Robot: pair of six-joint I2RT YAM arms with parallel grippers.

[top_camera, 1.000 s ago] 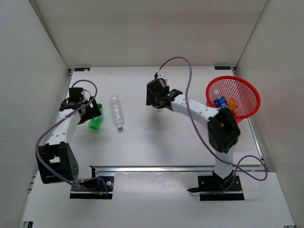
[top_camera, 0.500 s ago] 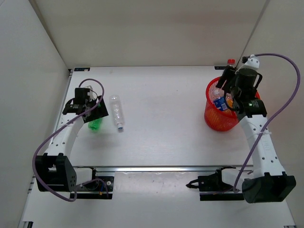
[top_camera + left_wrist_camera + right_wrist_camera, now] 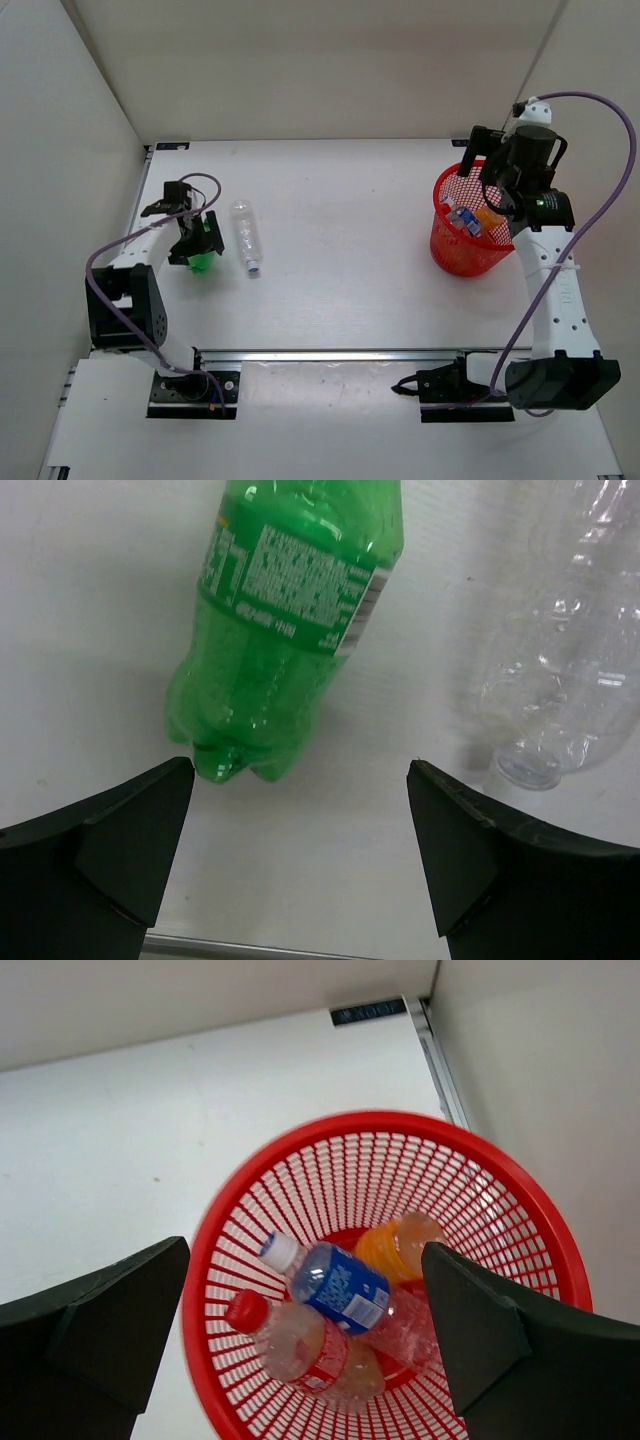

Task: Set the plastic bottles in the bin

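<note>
Left of the top view, the left end effector [image 3: 300, 775] is spread wide, pinching nothing. The base of the green bottle [image 3: 290, 610] lies just ahead of its fingers on the desk [image 3: 340, 230]. A clear bottle [image 3: 565, 680] lies beside it, to the right. At the right, the right end effector [image 3: 305, 1252] hangs spread and empty above the bin [image 3: 380, 1120]. Inside are a blue-label bottle [image 3: 345, 1288], a red-capped bottle [image 3: 300, 1345] and an orange bottle [image 3: 395, 1245].

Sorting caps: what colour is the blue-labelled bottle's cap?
White cap, best seen in the right wrist view.
</note>
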